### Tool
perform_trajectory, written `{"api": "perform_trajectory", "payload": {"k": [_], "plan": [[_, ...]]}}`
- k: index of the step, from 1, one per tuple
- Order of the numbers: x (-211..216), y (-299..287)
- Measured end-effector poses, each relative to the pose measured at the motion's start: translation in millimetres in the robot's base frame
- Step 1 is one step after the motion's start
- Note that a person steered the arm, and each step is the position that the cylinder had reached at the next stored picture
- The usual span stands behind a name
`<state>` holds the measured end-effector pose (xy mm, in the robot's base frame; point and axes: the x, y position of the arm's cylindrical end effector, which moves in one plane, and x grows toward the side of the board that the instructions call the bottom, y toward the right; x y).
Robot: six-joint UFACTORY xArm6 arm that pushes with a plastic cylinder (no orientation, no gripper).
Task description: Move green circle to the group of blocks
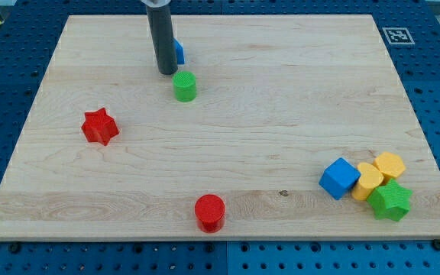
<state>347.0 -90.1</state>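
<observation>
Green circle (pixel 184 86): upper centre-left of board, just right of and below my tip (pixel 166 72), close beside it; contact cannot be told. My tip: bare rod, grasping nothing. Group, lower right: blue cube (pixel 338 178), two yellow blocks (pixel 379 175), green star (pixel 389 200).

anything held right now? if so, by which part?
Nothing is held: the arm ends in a bare rod. My tip rests on the board just to the upper left of the green circle, close but with a slight gap, and beside a partly hidden blue block.
</observation>
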Motion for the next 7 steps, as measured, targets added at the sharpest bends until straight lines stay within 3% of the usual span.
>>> {"api": "perform_trajectory", "payload": {"k": [3, 7], "plan": [[132, 113], [170, 113]]}}
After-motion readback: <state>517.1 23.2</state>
